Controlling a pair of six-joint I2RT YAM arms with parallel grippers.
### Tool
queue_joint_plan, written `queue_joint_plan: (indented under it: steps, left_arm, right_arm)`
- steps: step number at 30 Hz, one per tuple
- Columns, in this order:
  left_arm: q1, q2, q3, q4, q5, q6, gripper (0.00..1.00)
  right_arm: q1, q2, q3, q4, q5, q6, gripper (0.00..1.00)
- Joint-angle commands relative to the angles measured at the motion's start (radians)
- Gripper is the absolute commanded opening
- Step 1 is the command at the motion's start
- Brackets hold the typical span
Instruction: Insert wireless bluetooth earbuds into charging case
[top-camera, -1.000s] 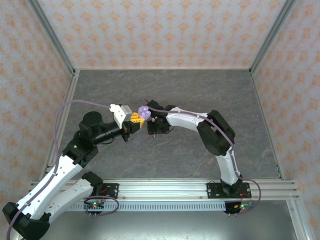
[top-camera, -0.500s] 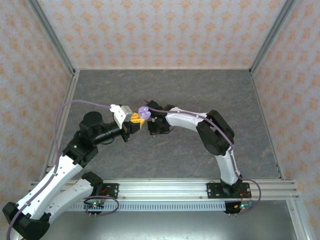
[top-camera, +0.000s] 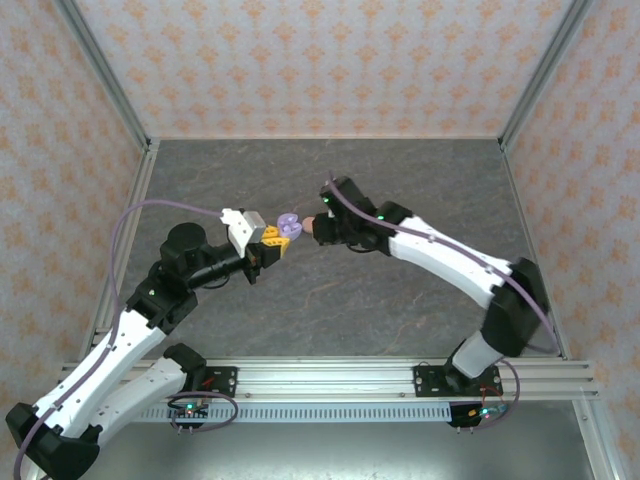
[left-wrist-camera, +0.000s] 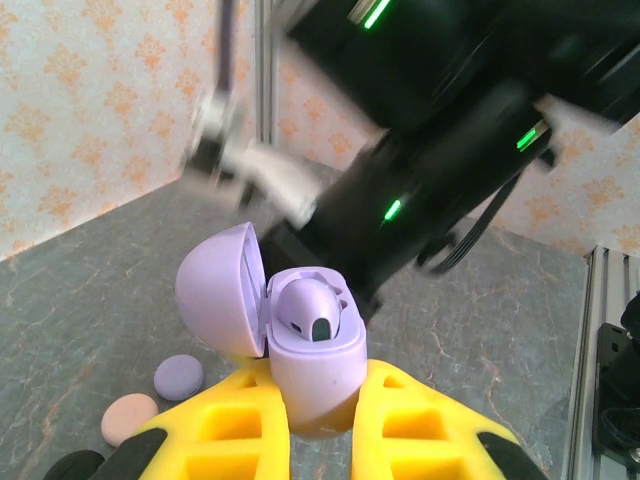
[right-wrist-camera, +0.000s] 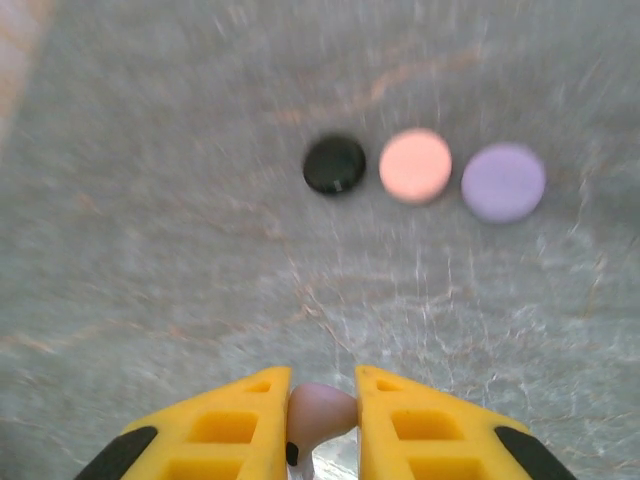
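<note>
Fingers (left-wrist-camera: 235, 440) of the left gripper (left-wrist-camera: 322, 392) were clamped on the lower body of a lilac case (left-wrist-camera: 318, 360), held upright above the middle of the table (top-camera: 420, 180). Its lid (left-wrist-camera: 220, 290) hung open to the left in the wrist view. We saw a lilac earbud (left-wrist-camera: 303, 308) seated in one well, rounded head up, its long axis running down into the case (a dark oval on it faced the camera).

The right gripper (right-wrist-camera: 320, 380) was closed on a pink earbud (right-wrist-camera: 322, 410), pinched at its rounded head. What showed of the stem ran back toward the wrist camera and ended in a dark tip. From above, that gripper sat just right of the case; we could not tell whether they touched. On the table beyond it lay a black disc (right-wrist-camera: 334, 164), a pink disc (right-wrist-camera: 415, 165) and a lilac disc (right-wrist-camera: 503, 181) in a row.

Compared with a second earlier, the right arm had stretched out, its elbow swung nearer and to the right. Its gripper had shifted slightly farther and to the right. The left arm and case had not moved.
</note>
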Motion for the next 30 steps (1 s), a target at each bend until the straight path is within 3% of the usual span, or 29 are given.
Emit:
queue_joint_plan:
  steps: [1,11,30]
  left_arm:
    - [-0.007,0.029,-0.015,0.092,0.015,-0.02,0.05]
    - [-0.007,0.133,-0.006,0.21,0.054,-0.033,0.05]
    - [-0.007,0.156,0.005,0.236,0.073,-0.042,0.04]
  right_arm:
    - [0.0,-0.118,-0.028,0.02,0.094,0.013,0.2]
    - [0.125,-0.301,-0.044,0.172,0.193,-0.04,0.19]
    - [0.167,-0.203,-0.026,0.213,0.16,-0.064,0.2]
